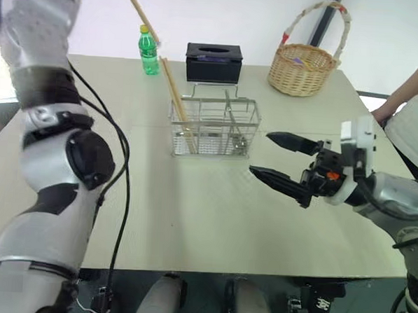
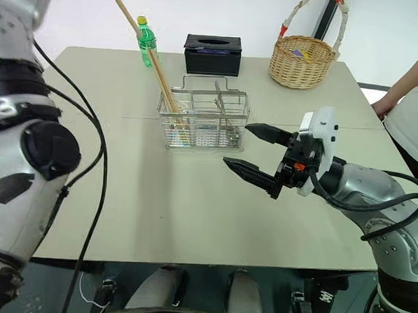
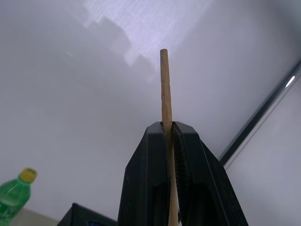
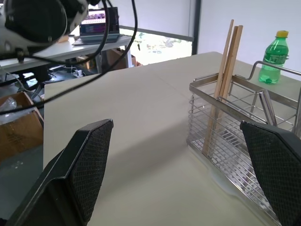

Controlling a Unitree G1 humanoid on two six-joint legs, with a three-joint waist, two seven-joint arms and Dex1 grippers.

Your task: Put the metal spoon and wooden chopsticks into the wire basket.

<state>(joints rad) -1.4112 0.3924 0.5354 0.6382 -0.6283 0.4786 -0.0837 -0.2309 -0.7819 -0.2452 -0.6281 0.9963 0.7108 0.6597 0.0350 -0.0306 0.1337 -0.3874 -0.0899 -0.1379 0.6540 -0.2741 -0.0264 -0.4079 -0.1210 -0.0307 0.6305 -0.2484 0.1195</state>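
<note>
Nearest, over the front half of the beige table (image 1: pixel 192 219): right gripper (image 1: pixel 277 160), black fingers spread wide, nothing between them, clear of the tabletop and of everything on it. Points toward the robot's left, level, just short of the wire basket's right end. In the right wrist view the same two mesh-faced fingers (image 4: pixel 87 162) stand far apart with table and part of the wire basket showing between.

Next, mid-table: wire basket (image 1: pixel 214 125), silver mesh with inner dividers and a wire handle rising at the back. Two wooden chopsticks (image 1: pixel 177 102) already inside, standing in the left-end compartment, leaning back and left so the tops stick out well above the rim. Something shiny and thin, probably the metal spoon (image 1: pixel 241 140), in the right-hand compartment; too small to confirm.

Higher up and to the left: left gripper (image 3: pixel 169 136), raised above the table, fingers pinched tight on a single chopstick (image 3: pixel 164 84). Stick runs between the pads and juts out past the fingertips, tilted upward against the white wall. Same stick seen from the head camera as a slanted light-brown line (image 1: pixel 139 12) at the top, above the bottle.

Behind the basket: green plastic bottle (image 1: pixel 149 52) with yellow cap, upright, to the left; black tissue box (image 1: pixel 213 63) directly behind the basket handle.

Far right corner: round wicker basket (image 1: pixel 302 69) with tall wrapped handle. Beside the table's right edge, a person's arm and hand (image 1: pixel 387 110)
</note>
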